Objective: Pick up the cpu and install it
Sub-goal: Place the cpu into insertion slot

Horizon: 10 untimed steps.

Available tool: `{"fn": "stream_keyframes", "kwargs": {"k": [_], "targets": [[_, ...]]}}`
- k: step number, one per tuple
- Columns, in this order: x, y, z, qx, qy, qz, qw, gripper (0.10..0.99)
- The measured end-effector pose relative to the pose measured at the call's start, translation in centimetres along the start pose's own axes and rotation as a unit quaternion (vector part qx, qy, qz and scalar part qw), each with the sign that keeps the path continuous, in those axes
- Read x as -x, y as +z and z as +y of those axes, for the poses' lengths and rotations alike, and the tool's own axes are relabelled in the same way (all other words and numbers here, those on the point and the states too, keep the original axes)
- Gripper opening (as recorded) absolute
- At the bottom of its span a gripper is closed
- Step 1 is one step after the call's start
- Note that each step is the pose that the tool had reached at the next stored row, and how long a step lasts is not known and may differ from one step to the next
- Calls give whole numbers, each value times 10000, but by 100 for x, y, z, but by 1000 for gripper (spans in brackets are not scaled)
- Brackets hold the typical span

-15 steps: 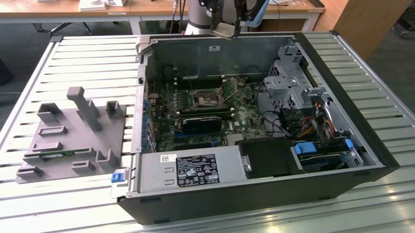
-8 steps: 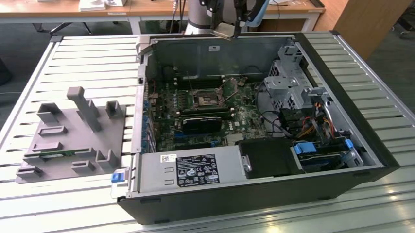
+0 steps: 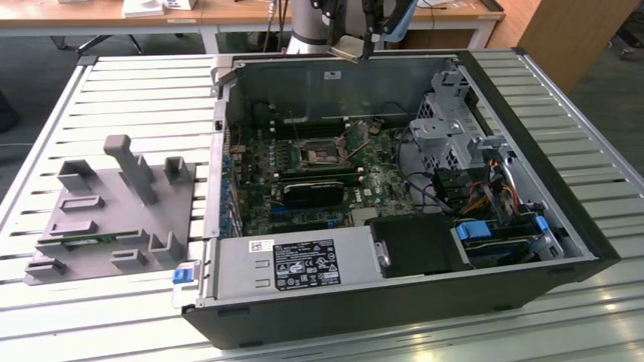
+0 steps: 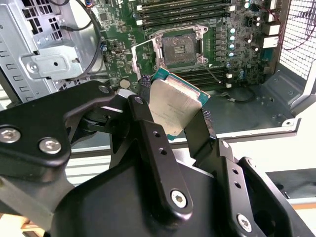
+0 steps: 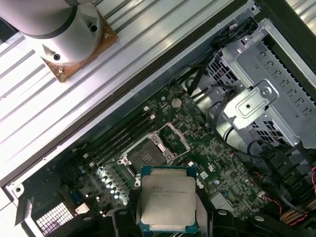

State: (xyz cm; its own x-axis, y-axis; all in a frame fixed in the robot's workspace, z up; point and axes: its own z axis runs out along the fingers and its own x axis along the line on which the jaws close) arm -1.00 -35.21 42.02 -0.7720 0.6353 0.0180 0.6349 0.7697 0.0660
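Two black fingers (image 4: 148, 138) of the gripper (image 4: 170, 109) are clamped on opposite edges of the cpu (image 4: 174, 103) in the second wrist view. The chip sits tilted between them, its silver lid facing the camera. The open socket (image 4: 180, 47) lies beyond it on the motherboard (image 4: 118, 44), well apart from the chip.

In the first wrist view you see the cpu (image 5: 165, 200) from above its lid, green rim showing all round, the finger pads on two sides. It hangs over the board just beside the socket (image 5: 148, 155) in the picture, not over it squarely.

In the exterior view the gripper (image 3: 352, 44) carries the cpu (image 3: 345, 51) just above the far wall of the computer case (image 3: 332, 81), clear of everything, with the socket (image 3: 322, 154) down inside.

Treat the chip as light, thin and stiff, but delicate, I judge: the metal lid is slick, and the underside contacts and socket pins would not forgive a scrape or a drop. The edge grip you have is the right place; keep pressure modest, since a hard squeeze on so little rim could tip it out.
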Motion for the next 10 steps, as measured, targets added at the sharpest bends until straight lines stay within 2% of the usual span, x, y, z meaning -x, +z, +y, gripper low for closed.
{"fn": "stream_keyframes", "kwargs": {"k": [10], "targets": [[0,4,0,4,239,-16,9997,533]]}}
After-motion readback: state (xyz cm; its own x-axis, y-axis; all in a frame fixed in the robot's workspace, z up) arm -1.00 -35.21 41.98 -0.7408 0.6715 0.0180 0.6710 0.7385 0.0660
